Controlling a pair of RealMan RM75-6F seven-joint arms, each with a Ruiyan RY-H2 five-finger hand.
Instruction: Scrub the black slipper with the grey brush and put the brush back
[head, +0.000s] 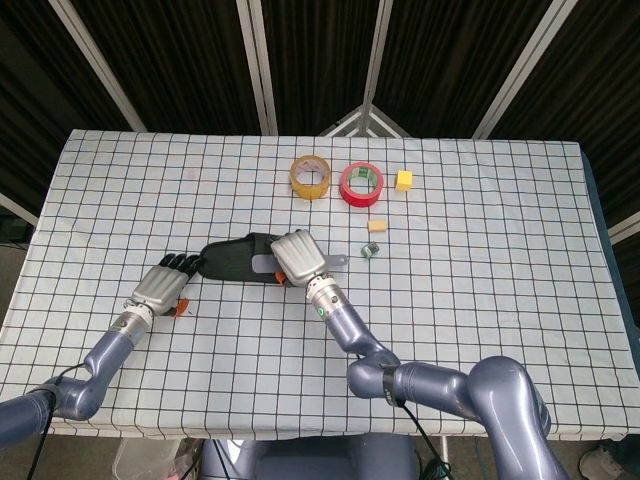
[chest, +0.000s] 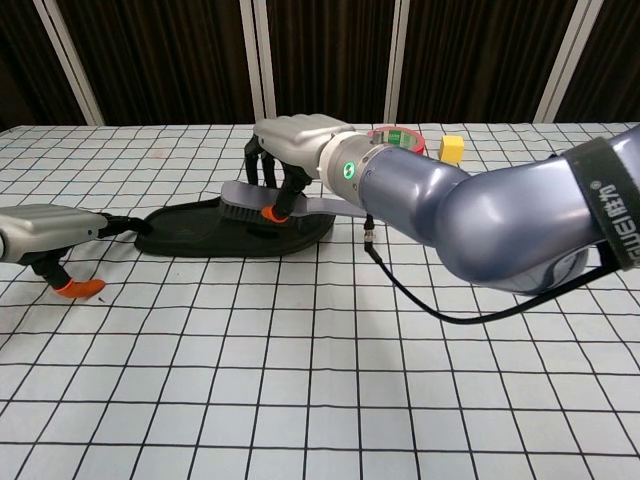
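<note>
The black slipper (head: 230, 257) (chest: 190, 230) lies flat on the checked tablecloth, left of centre. My right hand (head: 299, 258) (chest: 292, 145) grips the grey brush (chest: 255, 199) and holds its bristles down on the slipper's right part; the brush handle (head: 336, 261) sticks out to the right. My left hand (head: 163, 281) (chest: 45, 228) rests on the table with its fingertips against the slipper's left end, holding nothing.
A yellow tape roll (head: 311, 176), a red tape roll (head: 360, 184) and a yellow cube (head: 404, 180) sit at the back. A small pale block (head: 377, 226) and a small greenish cube (head: 370, 251) lie just right of the brush handle.
</note>
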